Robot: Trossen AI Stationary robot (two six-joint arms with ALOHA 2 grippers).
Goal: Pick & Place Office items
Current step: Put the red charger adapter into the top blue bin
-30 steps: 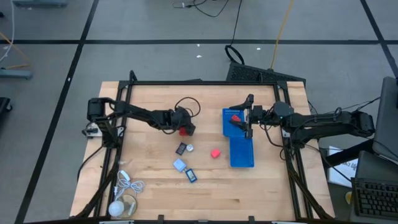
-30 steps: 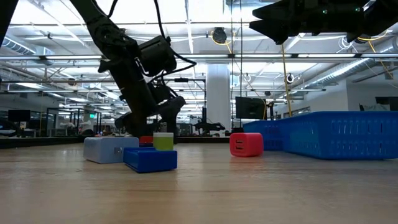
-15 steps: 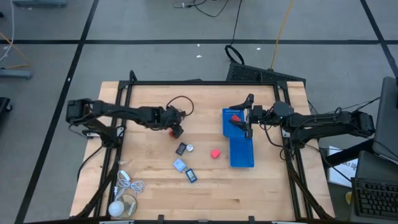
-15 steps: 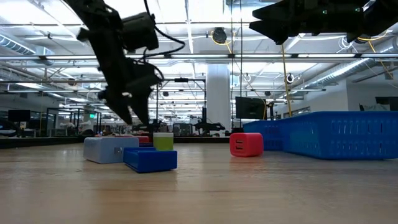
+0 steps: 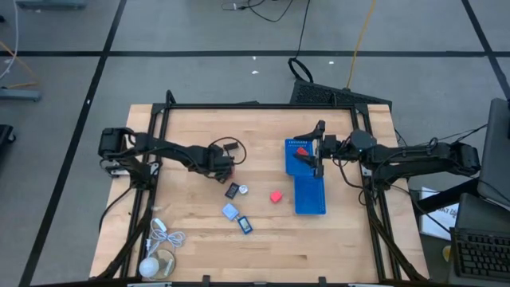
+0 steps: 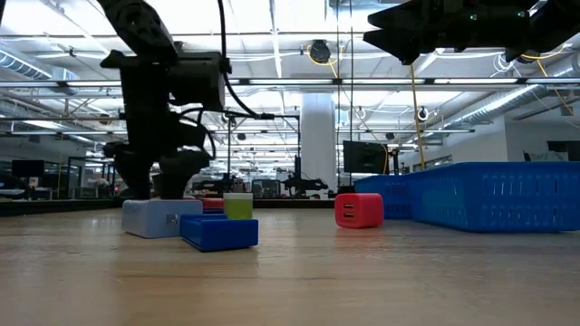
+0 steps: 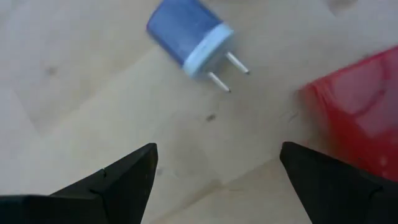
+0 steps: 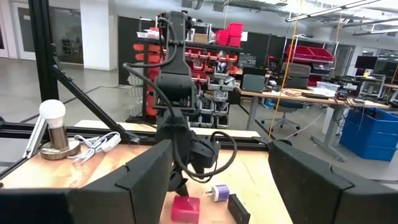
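The left gripper (image 7: 217, 155) hangs released over the wooden table (image 5: 191, 239), left of centre in the high view, its 2 fingers spread wide with only bare wood between them. In the last second it has drifted a little toward the left of the frame and swung from a slant to hanging nearly straight down. It looks like a re-aim rather than a lift, so no item has yet gone to a tray by this arm.

A glossy red plastic block (image 7: 357, 118) lies just outside one finger, at the right edge of the wrist picture, not in the gap. A blue-and-white plug adapter with 2 metal prongs (image 7: 186, 34) lies near it, at the top.

Lower and to the right in the high view lie a flat black piece (image 5: 232, 190), a small red cube (image 5: 276, 196), a pale grey-blue block (image 5: 229, 211) and a blue block (image 5: 245, 225). They are close enough to crowd a descent.

The right gripper (image 5: 319, 151) waits, spread and empty, above the blue slatted plastic trays (image 5: 311, 203), right of centre.
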